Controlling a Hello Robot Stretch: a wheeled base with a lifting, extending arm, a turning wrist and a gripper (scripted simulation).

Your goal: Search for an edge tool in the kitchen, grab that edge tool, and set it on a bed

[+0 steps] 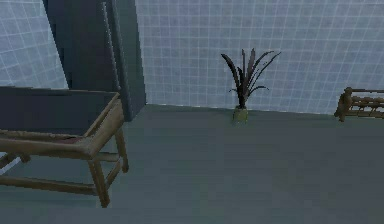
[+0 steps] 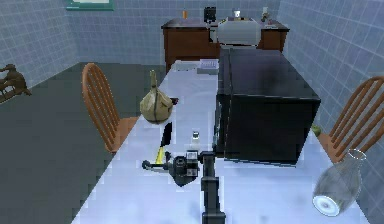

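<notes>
Rising from the near edge of the arm side view, the dark arm [image 2: 211,195] reaches out over a pale tabletop [image 2: 120,195]. At its end sits the tool [image 2: 172,166], pointing left. A small yellow thing [image 2: 157,159] lies on the tabletop right at the tool's tip, so I cannot tell if the tool holds anything. Just past it lies a thin dark thing [image 2: 166,133], long and flat. It may be the edge tool, but it is too small to be sure. A tiny pale pot [image 2: 196,136] stands just right of it.

On the near right, a glass vase [image 2: 338,187] stands upright. A big black box [image 2: 266,105] takes up the right half of the tabletop. Left of the box stands a tan jug [image 2: 153,100] with a round belly and a thin neck. Some papers [image 2: 207,67] lie at the far end.

A left chair [image 2: 100,100] of wood stands beside the tabletop, and a right chair [image 2: 355,115] stands on the other side. Far back, a brown cupboard [image 2: 190,42] stands by the tiled wall [image 2: 40,40], with a white thing [image 2: 238,32] on top.

Looking ahead in the forward view, a dark-topped table [image 1: 60,112] with wooden legs stands near on the left, on a grey floor [image 1: 240,170]. Behind it is a tall dark block [image 1: 95,50]. A leafy plant [image 1: 245,78] in a pot stands by the far wall. A wooden rail [image 1: 362,103] shows at the far right.
</notes>
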